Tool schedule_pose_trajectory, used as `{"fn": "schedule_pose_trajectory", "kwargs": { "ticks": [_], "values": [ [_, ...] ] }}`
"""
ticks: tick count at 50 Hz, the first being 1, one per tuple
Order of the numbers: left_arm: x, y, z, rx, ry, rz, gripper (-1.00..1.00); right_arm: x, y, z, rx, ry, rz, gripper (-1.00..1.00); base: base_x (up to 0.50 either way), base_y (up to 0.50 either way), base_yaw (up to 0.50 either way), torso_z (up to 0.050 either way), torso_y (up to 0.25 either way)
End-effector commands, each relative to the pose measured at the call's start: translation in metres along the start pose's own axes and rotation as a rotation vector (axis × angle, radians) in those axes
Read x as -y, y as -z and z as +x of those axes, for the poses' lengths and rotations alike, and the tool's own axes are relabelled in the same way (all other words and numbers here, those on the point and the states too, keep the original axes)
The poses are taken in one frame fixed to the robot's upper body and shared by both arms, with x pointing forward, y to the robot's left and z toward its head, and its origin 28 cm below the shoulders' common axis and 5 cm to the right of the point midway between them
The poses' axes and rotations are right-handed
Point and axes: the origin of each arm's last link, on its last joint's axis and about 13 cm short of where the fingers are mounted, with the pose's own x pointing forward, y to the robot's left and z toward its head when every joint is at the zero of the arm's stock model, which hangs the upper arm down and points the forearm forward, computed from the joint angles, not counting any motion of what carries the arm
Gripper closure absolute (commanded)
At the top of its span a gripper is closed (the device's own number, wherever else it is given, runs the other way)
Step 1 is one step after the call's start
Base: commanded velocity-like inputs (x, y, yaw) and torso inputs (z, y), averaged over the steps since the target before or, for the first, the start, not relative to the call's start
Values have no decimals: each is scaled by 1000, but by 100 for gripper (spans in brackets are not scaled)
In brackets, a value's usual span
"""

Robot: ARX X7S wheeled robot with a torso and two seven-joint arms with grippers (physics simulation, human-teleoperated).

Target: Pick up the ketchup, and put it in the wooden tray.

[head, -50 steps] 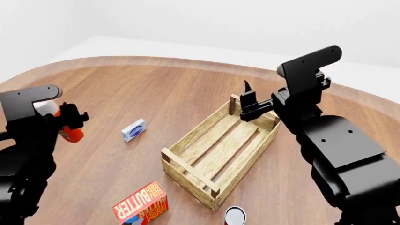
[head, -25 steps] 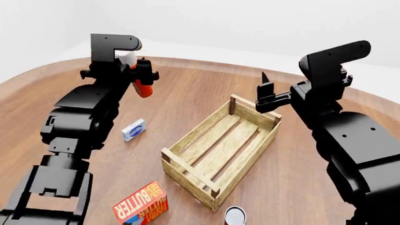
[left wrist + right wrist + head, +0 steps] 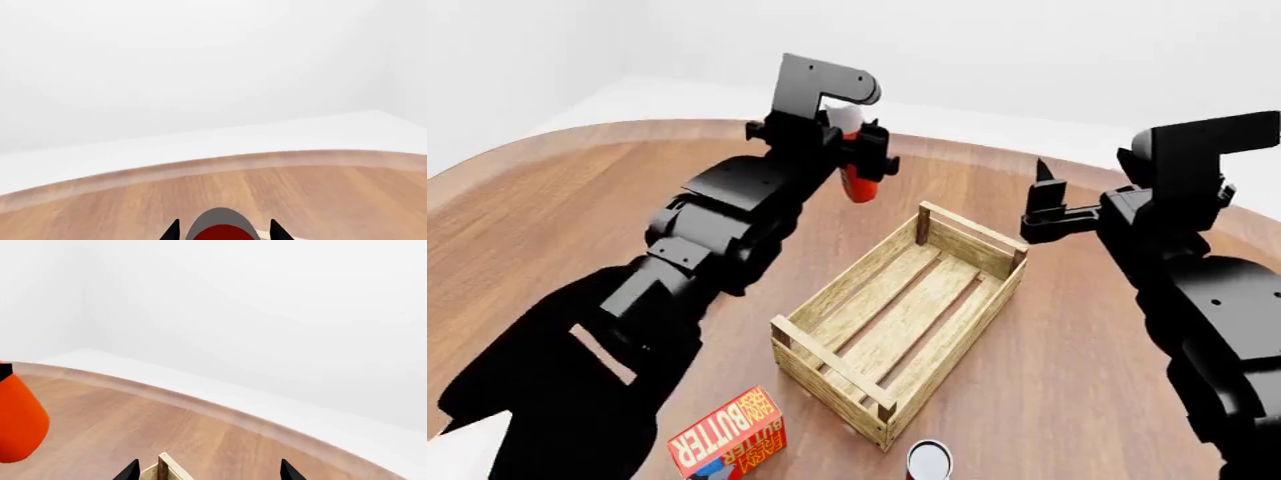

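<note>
head view: left gripper (image 3: 857,160) pinches the ketchup (image 3: 860,181), held in the air just beyond the wooden tray's (image 3: 897,324) far left corner. right gripper (image 3: 1044,205) spread w/ nothing in it, by tray's far right end. butter box (image 3: 730,436) & can (image 3: 929,460) nr front.

Ketchup (image 3: 221,232): grey-and-red rounded form at 6 o'clock, flanked by two black fingertips (image 3: 172,232) of the left gripper (image 3: 222,234). Wooden table (image 3: 280,192): curved rim from 9 to 3 o'clock. White backdrop above.
</note>
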Motion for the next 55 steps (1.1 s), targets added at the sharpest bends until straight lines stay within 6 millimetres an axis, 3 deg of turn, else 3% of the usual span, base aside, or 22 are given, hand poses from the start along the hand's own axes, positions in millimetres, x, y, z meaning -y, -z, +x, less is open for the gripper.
{"fn": "schedule_pose_trajectory", "kwargs": {
  "ticks": [1,11,22,55],
  "values": [
    [20,-2,3,4,40,14,100,13,8,-12,-21,61,20,-100,0,0,0,0,0],
    [36,3,1,-21,70,4,100,21,9,-29,-24,115,26,-100,0,0,0,0,0],
    [49,7,-2,-33,94,20,100,34,12,-33,-20,155,31,-100,0,0,0,0,1],
    [54,9,-3,-39,66,82,100,76,44,11,-21,196,47,-100,0,0,0,0,-50]
  ]
}}
